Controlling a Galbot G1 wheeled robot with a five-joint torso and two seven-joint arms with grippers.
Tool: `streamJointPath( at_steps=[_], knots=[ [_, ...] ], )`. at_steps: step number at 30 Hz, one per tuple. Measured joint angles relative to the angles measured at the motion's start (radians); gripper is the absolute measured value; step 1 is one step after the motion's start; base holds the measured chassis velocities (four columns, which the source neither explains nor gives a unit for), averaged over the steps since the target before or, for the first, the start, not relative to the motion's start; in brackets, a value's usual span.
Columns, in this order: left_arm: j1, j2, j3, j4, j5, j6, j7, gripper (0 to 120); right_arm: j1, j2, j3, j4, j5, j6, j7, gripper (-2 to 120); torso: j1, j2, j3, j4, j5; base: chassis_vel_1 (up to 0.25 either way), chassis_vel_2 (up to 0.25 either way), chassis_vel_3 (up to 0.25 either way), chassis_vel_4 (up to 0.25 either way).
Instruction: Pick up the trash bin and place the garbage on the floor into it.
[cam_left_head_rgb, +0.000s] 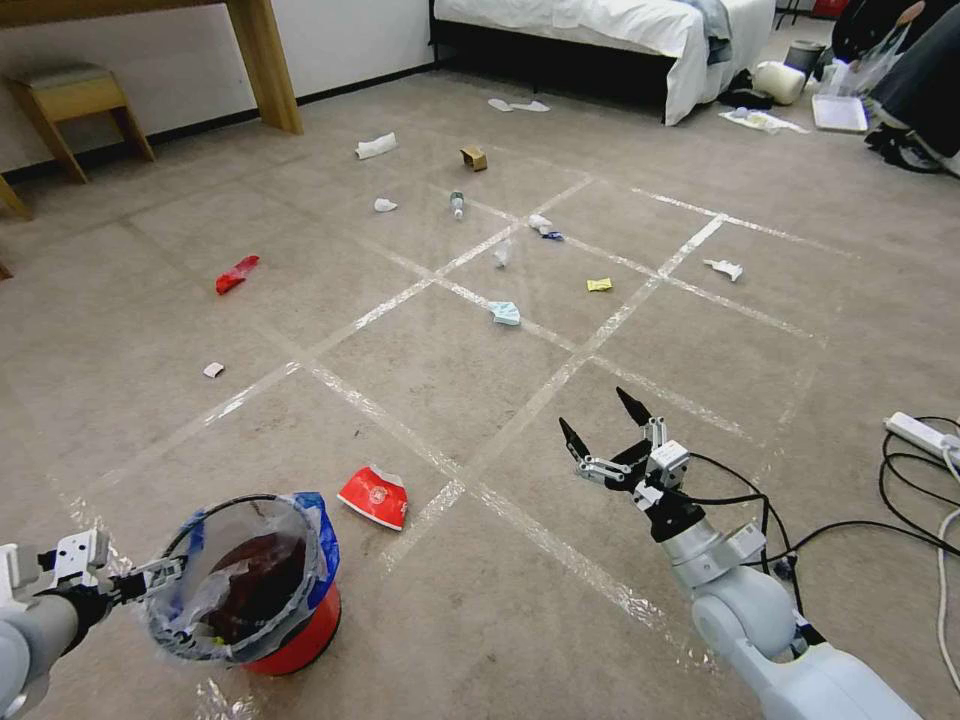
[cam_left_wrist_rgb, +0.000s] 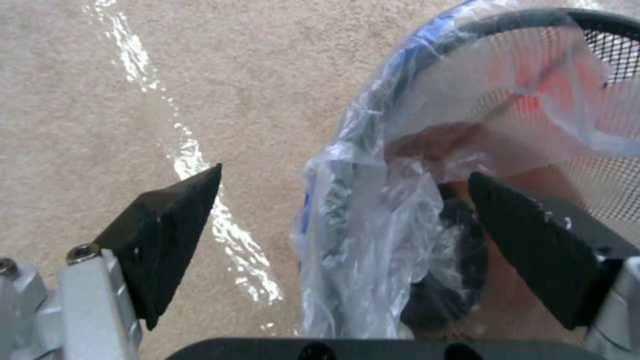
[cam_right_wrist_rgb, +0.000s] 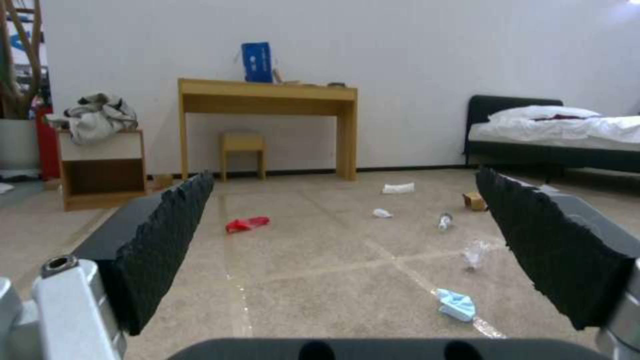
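The floor (cam_left_head_rgb: 420, 380) is beige carpet crossed by shiny tape lines, with garbage scattered over it. Beyond it stand a bed (cam_left_head_rgb: 600, 25) and a wooden worktop (cam_right_wrist_rgb: 267, 95) against the white wall.

The trash bin (cam_left_head_rgb: 300, 630) sits on the floor at the robot's near left, red-orange, its clear liner with a blue edge draped over the black rim. The left claw (cam_left_head_rgb: 165, 575) is at that rim with its fingers spread, one outside on the carpet side and one inside over the liner; they are not clamped on it.

The right claw (cam_left_head_rgb: 600, 425) hovers wide open above the floor at the near right, holding nothing.

Just beside the bin lies a crushed red-white paper bowl (cam_left_head_rgb: 375, 495). Farther out lie a red wrapper (cam_left_head_rgb: 237, 273), a blue mask (cam_left_head_rgb: 505, 313), a white tissue (cam_left_head_rgb: 376, 146), a brown carton (cam_left_head_rgb: 474, 158), a small bottle (cam_left_head_rgb: 457, 204) and a yellow scrap (cam_left_head_rgb: 598, 285).
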Motion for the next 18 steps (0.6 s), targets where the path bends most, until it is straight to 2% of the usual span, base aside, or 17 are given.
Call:
streamJointPath(
  at_steps=[8, 18],
  knots=[
    [-0.03, -0.003, 0.029, 0.029, -0.022, 0.006, 0.01, 98, 0.008, 0.0, -0.002, -0.006, 0.0, 0.0, 0.0, 100, 0.0, 0.0, 0.0, 0.0001, 0.0, 0.0, 0.0, 0.0, 0.0],
    [-0.09, -0.023, 0.089, 0.075, -0.029, 0.007, 0.023, 98, 0.015, 0.001, -0.005, -0.017, -0.001, 0.0, -0.002, 100, 0.0, 0.0, 0.0, 0.0, 0.0, 0.0, 0.0, 0.0, 0.0]
  ],
)
